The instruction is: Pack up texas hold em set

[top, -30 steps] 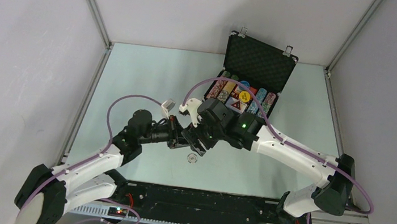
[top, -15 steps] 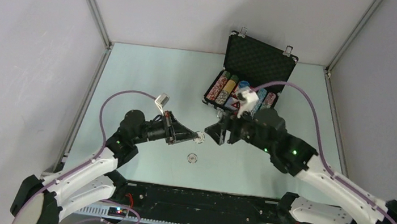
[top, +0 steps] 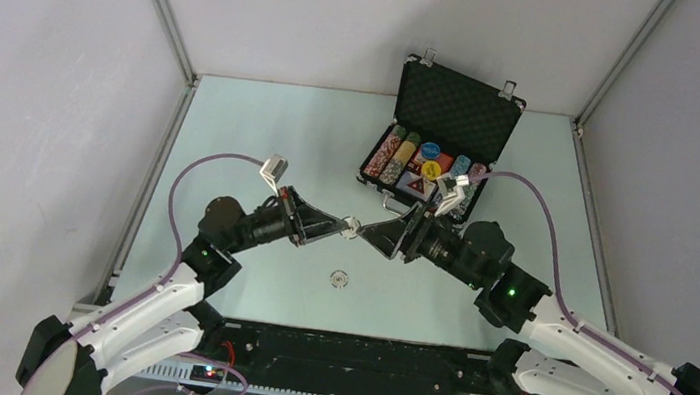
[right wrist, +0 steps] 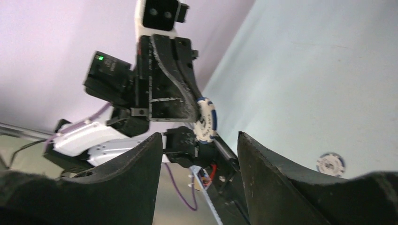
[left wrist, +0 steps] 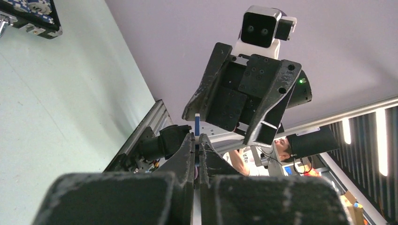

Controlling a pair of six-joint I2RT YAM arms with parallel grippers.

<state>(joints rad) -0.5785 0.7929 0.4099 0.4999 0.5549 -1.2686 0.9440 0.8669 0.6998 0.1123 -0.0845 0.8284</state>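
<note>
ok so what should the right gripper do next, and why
Probably ease the right gripper forward a little and close it on the chip. The left gripper is pinching the chip and holding it out just ahead of the right gripper's open jaws.

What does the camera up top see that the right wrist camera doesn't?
Only the top view shows the open black briefcase with rows of chips inside. Only the right wrist view shows the held chip up close, its edge blue and white. Both show the left gripper pinching that chip, the right gripper open and facing it, and one loose chip lying on the table.
</note>
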